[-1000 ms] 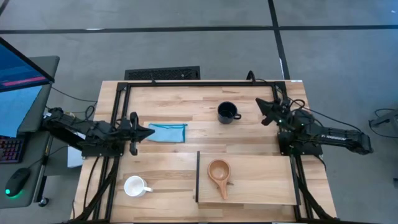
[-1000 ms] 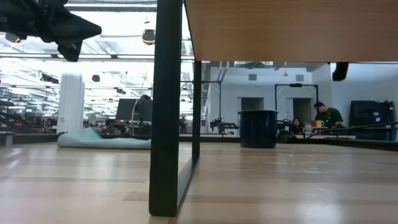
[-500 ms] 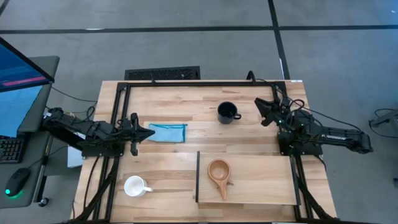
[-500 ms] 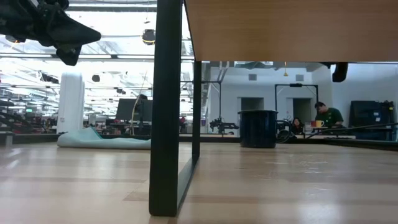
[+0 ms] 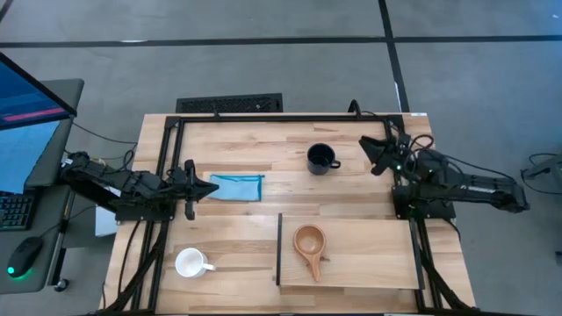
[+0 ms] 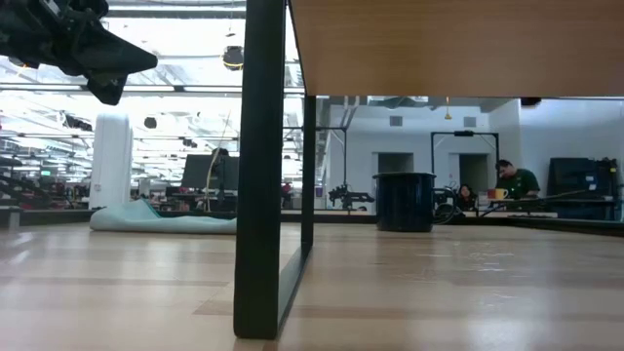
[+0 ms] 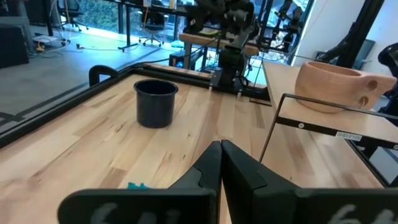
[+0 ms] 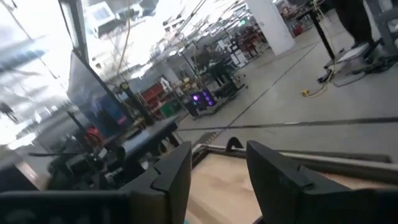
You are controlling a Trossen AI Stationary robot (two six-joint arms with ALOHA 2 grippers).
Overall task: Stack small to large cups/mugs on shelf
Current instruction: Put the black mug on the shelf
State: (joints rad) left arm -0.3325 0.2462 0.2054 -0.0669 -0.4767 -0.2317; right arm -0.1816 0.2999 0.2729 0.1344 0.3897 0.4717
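The tan wooden cup (image 5: pixel 309 243) stands on the shelf (image 5: pixel 373 263), handle toward the near edge, and also shows in the left wrist view (image 7: pixel 329 84). The black mug (image 5: pixel 321 159) stands on the tabletop at the far middle. The white mug (image 5: pixel 190 262) stands at the near left. My right gripper (image 5: pixel 370 152) hovers open to the right of the black mug, touching nothing; its fingers (image 8: pixel 180 171) stand apart and point up toward the room. My left gripper (image 5: pixel 207 186) is shut at the left end of a blue cloth (image 5: pixel 239 186), above the table.
The shelf is a raised board on a dark frame (image 6: pixel 261 166), with free room under it. The blue cloth lies on the left half of the table (image 6: pixel 161 220). Dark rails run along both table sides (image 5: pixel 163 175). People sit in the room beyond (image 6: pixel 512 180).
My right gripper has gone up: the dark part of it at the low view's upper right has risen mostly behind the shelf board. The cups and the cloth have stayed where they were.
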